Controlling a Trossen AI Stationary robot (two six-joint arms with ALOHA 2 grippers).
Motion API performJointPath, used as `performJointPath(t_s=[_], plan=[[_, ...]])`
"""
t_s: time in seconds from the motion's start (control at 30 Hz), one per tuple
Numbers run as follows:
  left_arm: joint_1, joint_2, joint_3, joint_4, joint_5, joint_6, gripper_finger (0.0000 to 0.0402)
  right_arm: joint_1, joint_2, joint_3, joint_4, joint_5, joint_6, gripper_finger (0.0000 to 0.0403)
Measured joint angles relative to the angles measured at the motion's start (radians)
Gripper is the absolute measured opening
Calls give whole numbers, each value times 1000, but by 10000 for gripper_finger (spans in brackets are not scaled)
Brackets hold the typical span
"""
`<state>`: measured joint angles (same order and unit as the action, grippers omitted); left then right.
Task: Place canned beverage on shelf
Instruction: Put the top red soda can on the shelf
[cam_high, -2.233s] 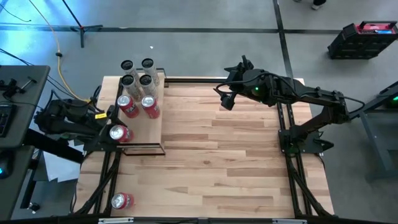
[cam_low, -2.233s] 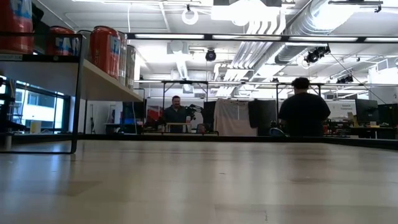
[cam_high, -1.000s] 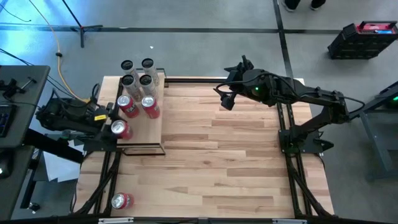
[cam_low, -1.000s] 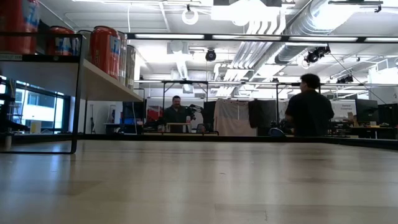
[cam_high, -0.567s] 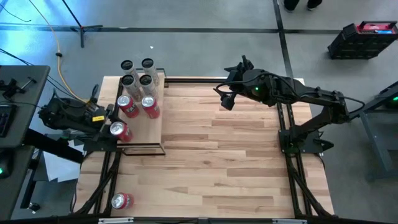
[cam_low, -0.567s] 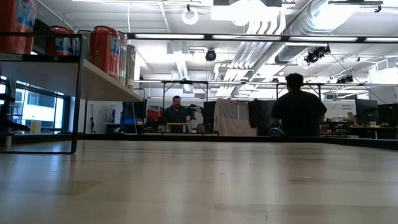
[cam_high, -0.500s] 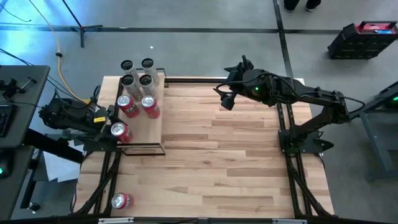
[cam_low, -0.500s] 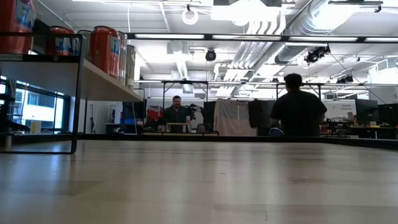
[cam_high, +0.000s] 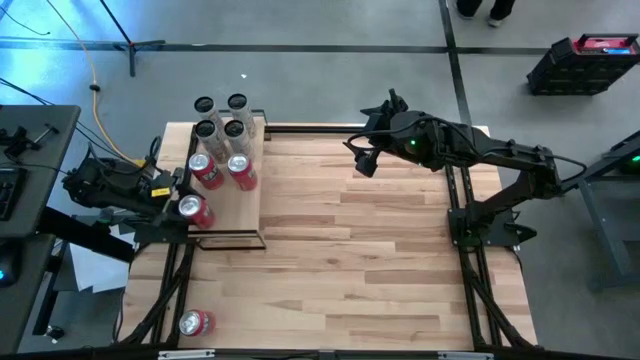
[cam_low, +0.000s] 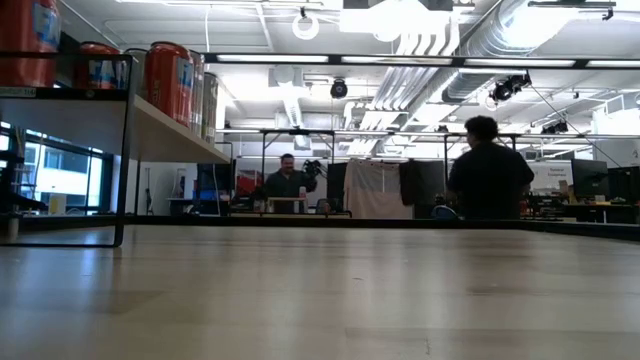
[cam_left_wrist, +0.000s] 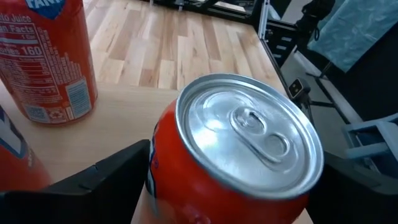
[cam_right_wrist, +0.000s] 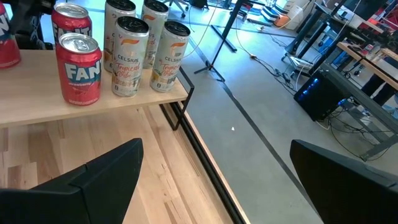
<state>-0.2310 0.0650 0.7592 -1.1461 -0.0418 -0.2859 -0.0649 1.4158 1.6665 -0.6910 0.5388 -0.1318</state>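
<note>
We are looking at the red can (cam_high: 190, 209) standing upright on the shelf (cam_high: 240, 212), near the shelf's 9 o'clock edge. In the left wrist view its silver top (cam_left_wrist: 249, 138) is sitting between the two dark fingers (cam_left_wrist: 93, 183), which are standing apart at either side of it; we cannot tell whether they are touching its wall. The left gripper (cam_high: 172, 205) is hanging at the table's 9 o'clock side, right against the can. Compared with two seconds ago, the can is sitting slightly farther toward 12 o'clock on the board, and the left arm is shifted a little the same way.

Going outward, two more red cans (cam_high: 207, 170) are standing on the shelf at about 12 o'clock from the first, and four pale cans (cam_high: 219, 118) are crowding the shelf's far end. In the low view the shelf's board (cam_low: 170, 132) is showing raised on its thin black frame. Another red can (cam_high: 194, 323) is standing on the table (cam_high: 380, 260) at its 7 o'clock corner, well apart from the shelf.

The right gripper (cam_high: 360, 160) is waiting above the table's 12 o'clock edge, its jaws spread wide and gripping nothing.

Beyond the table, two people are showing in the low view: one facing us (cam_low: 287, 180) and one with back turned (cam_low: 489, 170), who is now standing slightly farther right than half a second ago.
</note>
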Motion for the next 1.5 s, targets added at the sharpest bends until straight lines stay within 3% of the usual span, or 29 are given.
performJointPath(t_s=[0.23,0.57,1.03,1.17,1.5], plan=[[0,0,0,6,4,0,370,0,0,0,0,0,0,392],[0,55,62,0,-42,63,371,0,0,0,0,0,0,392],[0,121,96,-6,-16,35,372,0,0,0,0,0,0,392],[0,121,129,-6,-58,69,372,0,0,0,0,0,0,392],[0,121,104,-15,-48,79,371,0,0,0,0,0,0,392]])
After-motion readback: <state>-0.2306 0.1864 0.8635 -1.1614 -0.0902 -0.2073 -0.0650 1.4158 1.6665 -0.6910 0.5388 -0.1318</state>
